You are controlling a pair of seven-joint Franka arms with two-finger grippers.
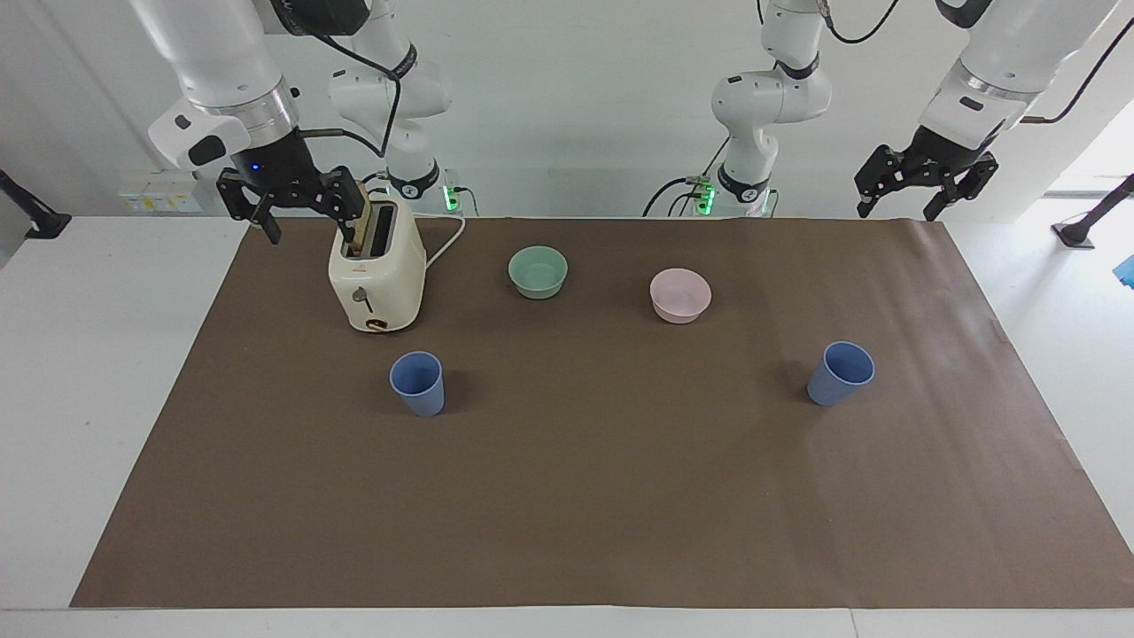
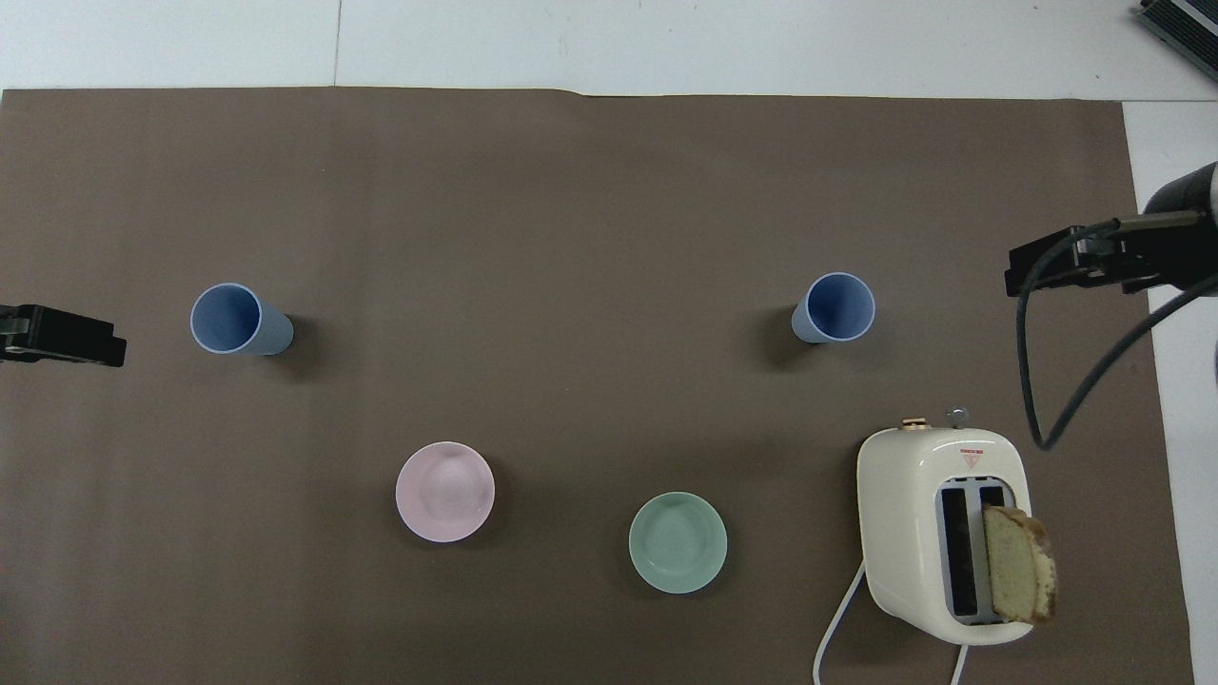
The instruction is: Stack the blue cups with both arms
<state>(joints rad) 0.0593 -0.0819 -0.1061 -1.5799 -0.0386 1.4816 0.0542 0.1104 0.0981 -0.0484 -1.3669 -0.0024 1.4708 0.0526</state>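
Two blue cups stand upright and far apart on the brown mat (image 1: 567, 496). One cup (image 1: 417, 383) (image 2: 835, 307) is toward the right arm's end, a little farther from the robots than the toaster. The other cup (image 1: 840, 373) (image 2: 238, 320) is toward the left arm's end. My right gripper (image 1: 301, 217) (image 2: 1075, 266) hangs open and empty in the air beside the toaster's top, over the mat's edge. My left gripper (image 1: 897, 211) (image 2: 57, 335) hangs open and empty over the mat's edge at the left arm's end. Neither touches a cup.
A cream toaster (image 1: 376, 275) (image 2: 937, 533) with a bread slice (image 2: 1018, 566) in one slot stands near the right arm. A mint-green bowl (image 1: 538, 271) (image 2: 677, 542) and a pink bowl (image 1: 679, 295) (image 2: 444, 491) sit between the cups and the robots.
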